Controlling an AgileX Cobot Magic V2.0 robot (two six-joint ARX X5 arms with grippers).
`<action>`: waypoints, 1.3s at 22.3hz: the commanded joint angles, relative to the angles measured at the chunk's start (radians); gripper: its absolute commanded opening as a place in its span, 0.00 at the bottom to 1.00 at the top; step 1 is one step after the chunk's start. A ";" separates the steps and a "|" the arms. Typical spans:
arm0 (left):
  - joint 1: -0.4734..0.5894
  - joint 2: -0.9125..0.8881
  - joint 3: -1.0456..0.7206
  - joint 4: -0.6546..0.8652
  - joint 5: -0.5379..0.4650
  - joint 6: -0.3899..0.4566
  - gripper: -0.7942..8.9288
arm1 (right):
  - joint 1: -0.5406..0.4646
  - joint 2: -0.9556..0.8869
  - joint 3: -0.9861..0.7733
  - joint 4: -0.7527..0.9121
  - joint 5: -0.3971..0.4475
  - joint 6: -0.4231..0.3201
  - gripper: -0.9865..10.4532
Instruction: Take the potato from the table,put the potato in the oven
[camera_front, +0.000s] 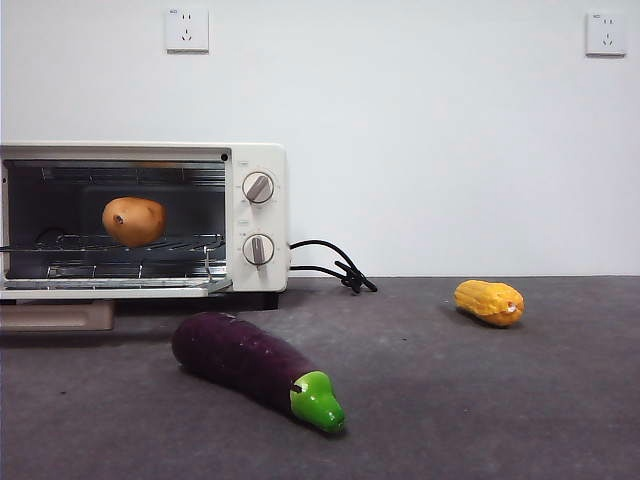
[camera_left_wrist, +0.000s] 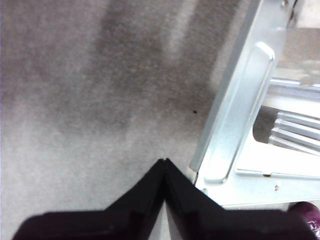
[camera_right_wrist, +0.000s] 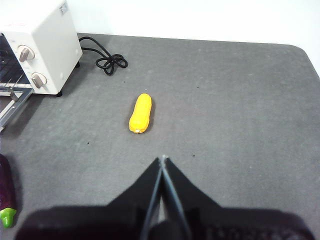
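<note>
The orange-brown potato (camera_front: 133, 220) rests on the wire rack inside the cream-white oven (camera_front: 255, 160), whose door hangs open and flat. No gripper shows in the front view. In the left wrist view my left gripper (camera_left_wrist: 164, 162) is shut with nothing in it, hovering over the grey table (camera_left_wrist: 90, 90) beside the edge of the oven's open door (camera_left_wrist: 235, 125). In the right wrist view my right gripper (camera_right_wrist: 163, 159) is shut and empty above the table (camera_right_wrist: 230, 110), well away from the oven (camera_right_wrist: 47, 40).
A purple eggplant (camera_front: 250, 362) with a green tip lies in front of the oven, also seen as the eggplant (camera_right_wrist: 6, 195). A yellow squash lies to the right. The black cord (camera_front: 335, 265) coils beside the oven.
</note>
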 joint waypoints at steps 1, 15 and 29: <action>-0.013 0.011 -0.002 -0.007 0.069 -0.003 0.07 | 0.000 -0.004 -0.007 -0.014 0.001 0.011 0.08; -0.011 0.007 -0.001 -0.022 0.187 0.004 0.07 | 0.000 -0.004 -0.007 -0.015 -0.008 0.008 0.08; -0.008 -0.035 0.002 0.056 0.411 -0.068 0.07 | 0.000 -0.004 -0.007 -0.015 -0.012 0.007 0.08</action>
